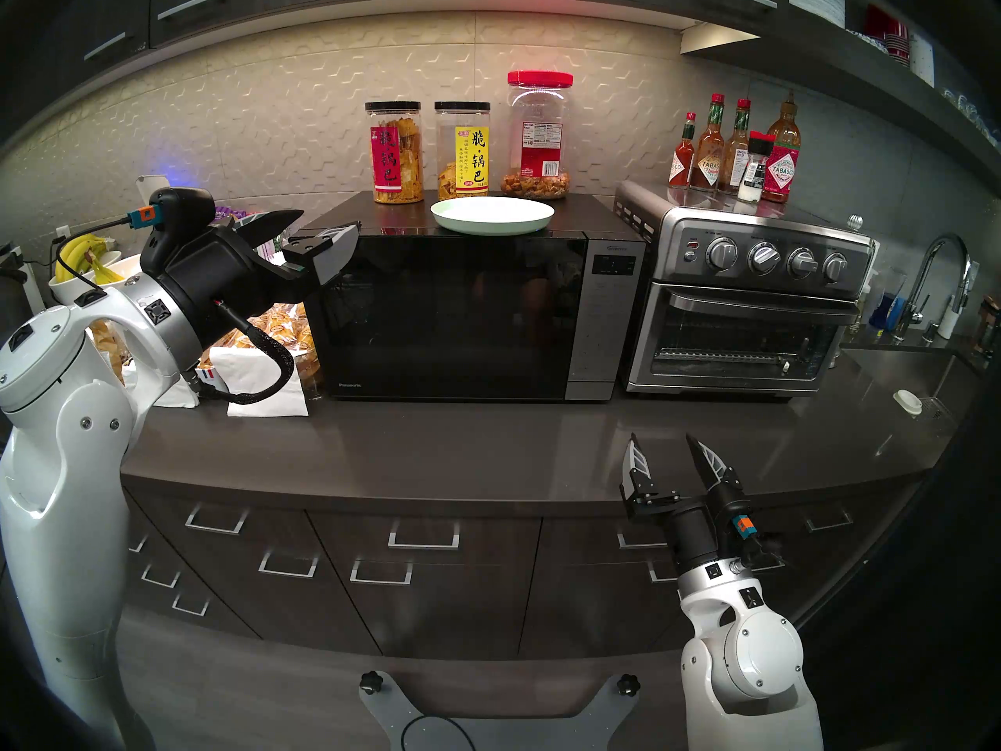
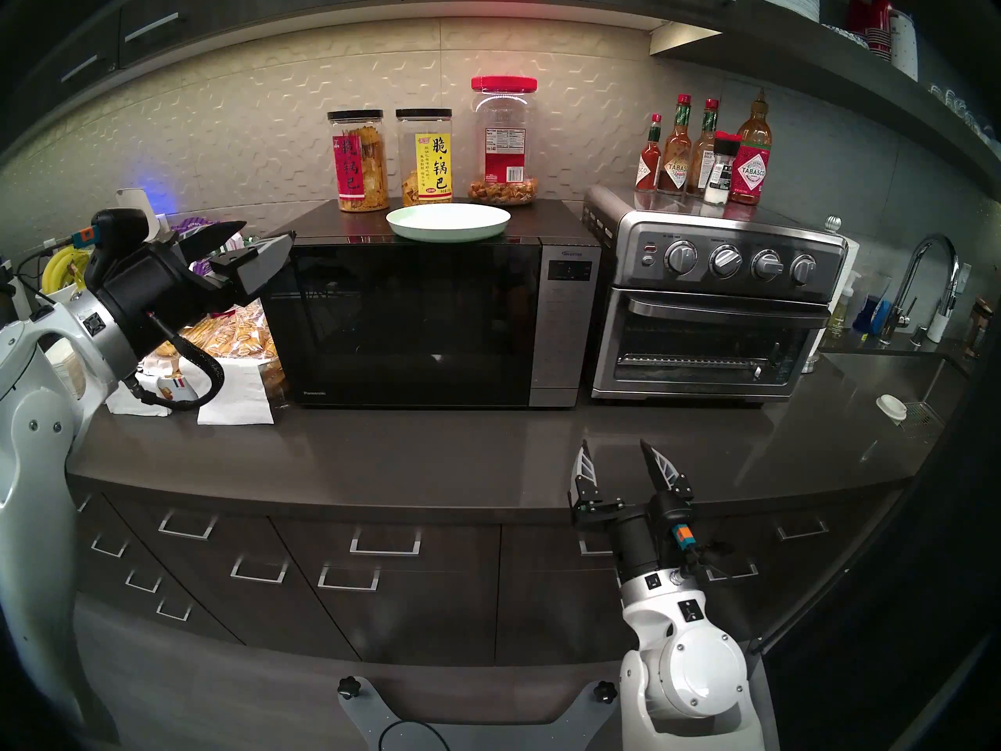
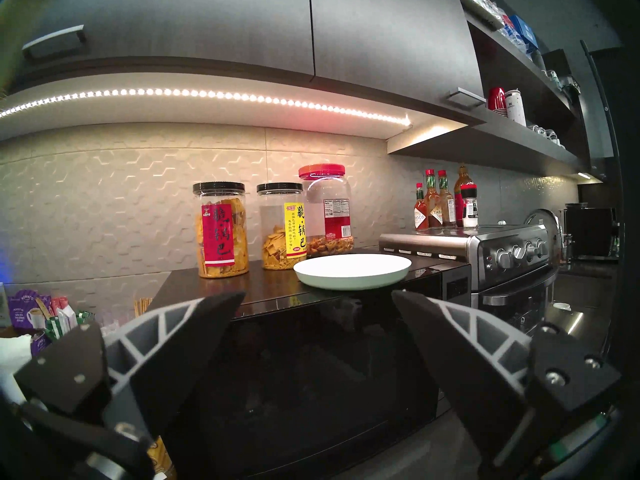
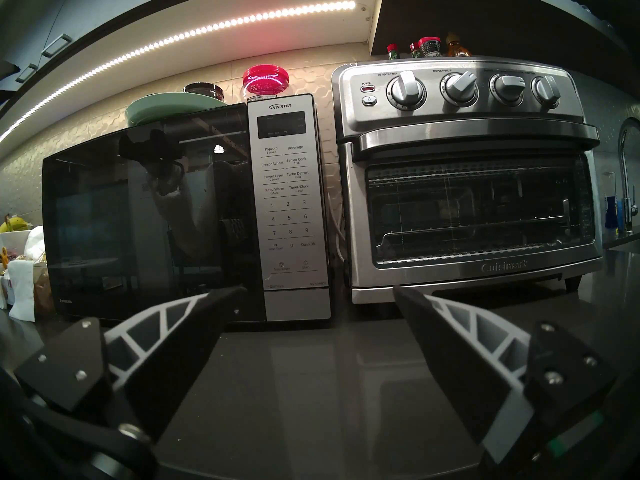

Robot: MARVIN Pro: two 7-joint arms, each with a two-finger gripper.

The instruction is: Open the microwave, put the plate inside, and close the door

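- The left gripper (image 1: 317,229) is raised beside the upper left corner of the microwave (image 1: 476,305), its two fingers spread wide apart with nothing between them.
- Just ahead of its fingertips lies the microwave's top front edge; no contact with the casing can be made out.
- The door (image 1: 449,313), dark glossy glass, sits flush and shut, directly in front of and below that gripper.
- The plate (image 1: 492,215), pale mint green, rests flat on the microwave's roof near the front edge, ahead of the left gripper and to its right, well apart from its fingers.
- In the left wrist view the plate (image 3: 352,271) appears just above the gap between the two fingers.
- Behind the plate stand three snack jars (image 1: 461,149), farther from the gripper, against the tiled wall.
- The right gripper (image 1: 663,452) sits low over the countertop (image 1: 487,452) at its front edge, fingers likewise parted and empty.
- Ahead of the right gripper are the microwave's silver control panel (image 4: 289,205) to its left and the toaster oven (image 4: 467,191) to its right, both well apart from it.
- The plate is well above and to the left of the right gripper.
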